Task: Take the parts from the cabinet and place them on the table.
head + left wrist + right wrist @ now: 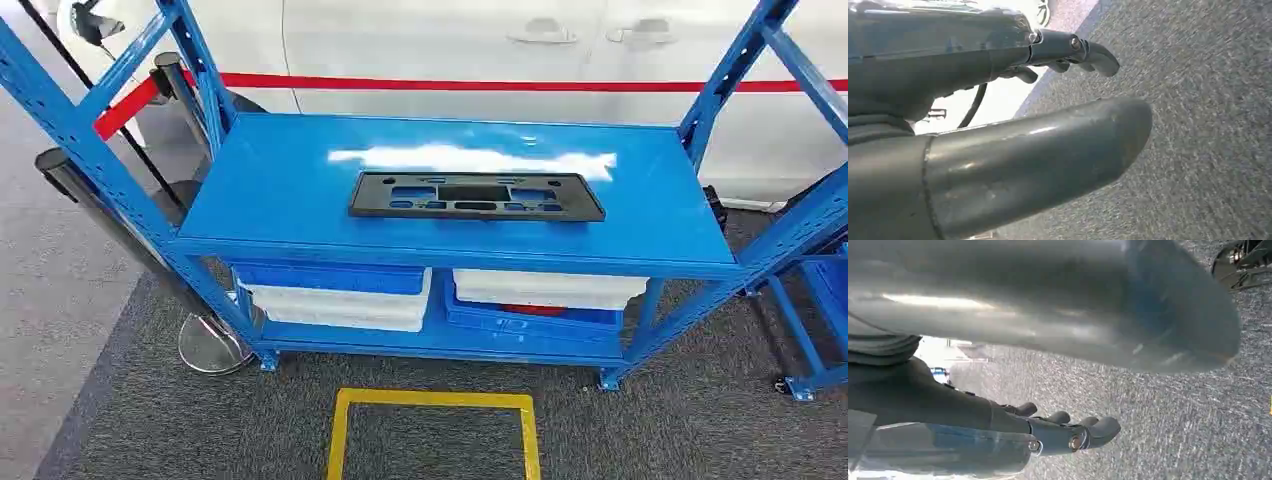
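Observation:
A flat black plastic part [476,195] with several cut-outs lies in the middle of the blue rack's top shelf [280,190] in the head view. My left hand [1013,125] hangs over grey carpet, thumb and darker fingers [1083,52] apart, holding nothing. My right hand [1048,380] also hangs above the carpet, its fingers [1083,432] stretched out and empty. Both hands are far from the part.
The blue metal rack [700,260] has a lower shelf with white and blue bins [340,295], [545,295]. A yellow square outline [432,430] marks the carpet in front. A stanchion base [212,345] stands at the rack's left foot. A white car [500,50] is behind.

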`<state>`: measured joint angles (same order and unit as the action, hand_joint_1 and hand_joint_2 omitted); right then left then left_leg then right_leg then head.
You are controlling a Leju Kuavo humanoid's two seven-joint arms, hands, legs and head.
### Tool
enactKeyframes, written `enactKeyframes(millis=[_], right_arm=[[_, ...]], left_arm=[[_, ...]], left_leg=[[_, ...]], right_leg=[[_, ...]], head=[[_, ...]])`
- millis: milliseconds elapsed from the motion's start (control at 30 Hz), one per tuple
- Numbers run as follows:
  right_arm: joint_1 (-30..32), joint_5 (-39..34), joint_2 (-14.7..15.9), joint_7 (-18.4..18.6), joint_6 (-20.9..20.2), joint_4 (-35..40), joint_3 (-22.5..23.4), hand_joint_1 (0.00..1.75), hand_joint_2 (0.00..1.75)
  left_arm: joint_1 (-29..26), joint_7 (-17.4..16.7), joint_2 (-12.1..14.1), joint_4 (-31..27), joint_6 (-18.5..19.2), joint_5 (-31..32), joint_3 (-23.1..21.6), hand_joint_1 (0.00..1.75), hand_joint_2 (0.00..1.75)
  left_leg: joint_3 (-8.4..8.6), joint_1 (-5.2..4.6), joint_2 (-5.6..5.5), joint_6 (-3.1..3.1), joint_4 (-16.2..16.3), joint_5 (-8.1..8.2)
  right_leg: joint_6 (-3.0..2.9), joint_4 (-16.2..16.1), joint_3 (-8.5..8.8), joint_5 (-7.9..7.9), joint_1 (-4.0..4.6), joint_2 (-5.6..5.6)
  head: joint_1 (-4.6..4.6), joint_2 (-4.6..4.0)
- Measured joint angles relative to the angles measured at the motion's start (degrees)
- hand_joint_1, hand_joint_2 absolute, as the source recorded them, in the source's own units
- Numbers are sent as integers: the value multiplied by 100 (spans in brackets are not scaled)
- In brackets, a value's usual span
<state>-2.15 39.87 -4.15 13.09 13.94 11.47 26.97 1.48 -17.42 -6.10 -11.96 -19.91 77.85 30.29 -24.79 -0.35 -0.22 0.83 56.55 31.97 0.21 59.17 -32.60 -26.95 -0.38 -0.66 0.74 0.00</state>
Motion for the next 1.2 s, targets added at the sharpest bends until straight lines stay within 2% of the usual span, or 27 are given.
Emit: enactKeyframes(millis=[533, 567, 633, 667, 900, 933, 967, 1000, 1100, 1133, 1200], right_arm=[[0, 70, 0, -50, -26, 0, 96, 0, 0], [0, 70, 2, -50, -26, 0, 96, 0, 0], [0, 144, 0, -59, -28, 0, 96, 0, 0], [-1, 197, 0, -61, -39, 0, 96, 0, 175], [-2, 577, 0, -61, -81, 0, -37, 0, 175], [-3, 607, 0, -109, -85, 0, -52, 0, 0], [-4, 653, 0, -206, -79, 0, -68, 0, 0], [-2, 697, 0, -487, -19, 0, -85, 0, 0], [-66, 900, -35, -1906, 480, 4, -203, 0, 0], [-147, 974, -53, -2208, 629, 22, -241, 0, 175], [-409, 1141, -147, -2702, 842, 118, -372, 0, 175]], left_arm=[[0, 63, -2, 0, 0, 9, 0, 0, 0], [0, 63, -2, 0, 0, 9, -2, 0, 175], [0, 65, -4, 0, 13, 15, -2, 0, 175], [0, 65, -7, 0, 20, 26, -2, 0, 175], [1, 85, -26, 0, 26, 79, -2, 0, 175], [0, 83, -26, 0, 13, 85, -2, 0, 175], [0, 83, -28, 0, 7, 96, -2, 0, 175], [-1, 83, -28, 0, 9, 111, 0, 0, 175], [-3, 63, -28, 0, 72, 205, 0, 0, 175], [-1, 65, -28, 0, 92, 219, 0, 0, 175], [2, 90, -28, 0, 116, 254, 0, 0, 175]], left_leg=[[0, 1, 0, 0, -1, 0], [0, 1, 0, 0, -1, 0], [0, 1, 0, 0, -1, 0], [0, 0, 0, 0, -1, 0], [0, 0, 0, 0, -1, 0], [0, 0, 0, 0, -1, 0], [0, 1, 0, 0, -1, 0], [-1, 1, 0, 0, -1, 0], [-2, 3, 3, 0, -2, 0], [-2, 5, 4, 0, -2, -1], [3, 5, 7, 0, -1, -3]], right_leg=[[0, 0, 1, 0, 1, 0], [0, 0, 1, 0, 1, 0], [0, 0, 1, 0, 1, 0], [0, 0, 1, 0, 0, 0], [0, 0, 1, 0, 0, 0], [0, 0, 1, 0, 0, 0], [0, 0, 1, 0, 0, 0], [0, 0, 1, 0, 0, 1], [0, 1, 3, 1, 0, -3], [2, 1, 4, 3, 0, -5], [3, 1, 4, 6, 1, -8]], head=[[0, 0], [0, 0], [0, 0], [-2, 0], [-2, 0], [-2, 0], [-2, 0], [0, 0], [-2, 0], [-2, 0], [-2, 0]])
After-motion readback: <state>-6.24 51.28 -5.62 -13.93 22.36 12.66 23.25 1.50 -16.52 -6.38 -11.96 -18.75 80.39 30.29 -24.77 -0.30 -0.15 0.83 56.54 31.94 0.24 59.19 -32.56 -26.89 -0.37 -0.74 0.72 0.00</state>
